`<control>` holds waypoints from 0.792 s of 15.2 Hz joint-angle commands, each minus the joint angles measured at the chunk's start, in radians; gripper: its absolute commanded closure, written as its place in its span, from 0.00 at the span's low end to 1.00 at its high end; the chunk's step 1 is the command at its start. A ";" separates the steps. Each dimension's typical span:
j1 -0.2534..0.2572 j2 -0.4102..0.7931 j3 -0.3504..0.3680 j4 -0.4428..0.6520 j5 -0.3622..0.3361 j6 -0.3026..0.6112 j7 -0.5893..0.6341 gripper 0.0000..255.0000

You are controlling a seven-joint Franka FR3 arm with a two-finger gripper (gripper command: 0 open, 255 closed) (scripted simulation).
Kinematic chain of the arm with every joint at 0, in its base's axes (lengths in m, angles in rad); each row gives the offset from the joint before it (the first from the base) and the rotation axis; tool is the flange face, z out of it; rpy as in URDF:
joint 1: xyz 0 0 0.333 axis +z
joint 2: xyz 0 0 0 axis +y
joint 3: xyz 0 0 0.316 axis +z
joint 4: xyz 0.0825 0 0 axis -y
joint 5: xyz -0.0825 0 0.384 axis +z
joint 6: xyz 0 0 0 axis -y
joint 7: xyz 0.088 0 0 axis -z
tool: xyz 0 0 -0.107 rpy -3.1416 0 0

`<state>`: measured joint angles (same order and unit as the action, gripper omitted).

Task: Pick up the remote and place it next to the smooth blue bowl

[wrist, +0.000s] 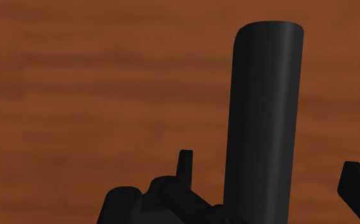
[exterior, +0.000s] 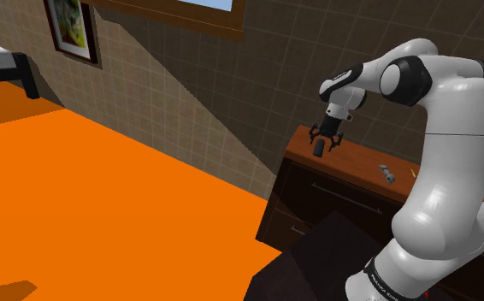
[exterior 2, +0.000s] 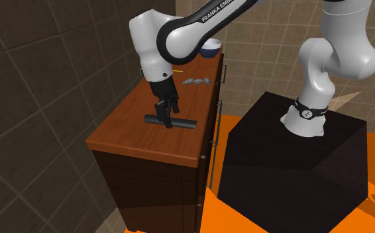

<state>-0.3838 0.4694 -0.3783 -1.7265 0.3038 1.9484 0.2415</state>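
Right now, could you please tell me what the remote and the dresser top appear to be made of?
The remote is plain black with a soft sheen, a pale streak running along its length. It looks like smooth plastic, though no buttons or texture confirm it. The dresser top looks like reddish-brown wood, judging by its faint grain bands, with a matte finish and no reflections.

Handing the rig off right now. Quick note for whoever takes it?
Claw: open, astride the remote, fingers not touching it.
Remote: lying flat on the dresser top, toward its near end in the second exterior view.
Bowl: at the far end of the same top.
Done: claw lined up on the remote; no grasp yet.
Left: close, lift, carry to the bowl, set down beside it.
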 commanded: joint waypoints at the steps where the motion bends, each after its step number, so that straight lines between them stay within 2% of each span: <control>1: 0.001 0.001 0.001 -0.010 0.002 0.011 -0.002 0.00; 7: 0.001 0.001 0.001 -0.010 0.002 0.011 -0.002 0.00; 8: 0.001 0.001 0.001 -0.010 0.002 0.011 -0.002 1.00; 12: 0.000 0.003 0.001 -0.007 0.002 0.010 -0.002 1.00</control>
<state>-0.3862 0.4637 -0.3829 -1.7332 0.3025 1.9586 0.2396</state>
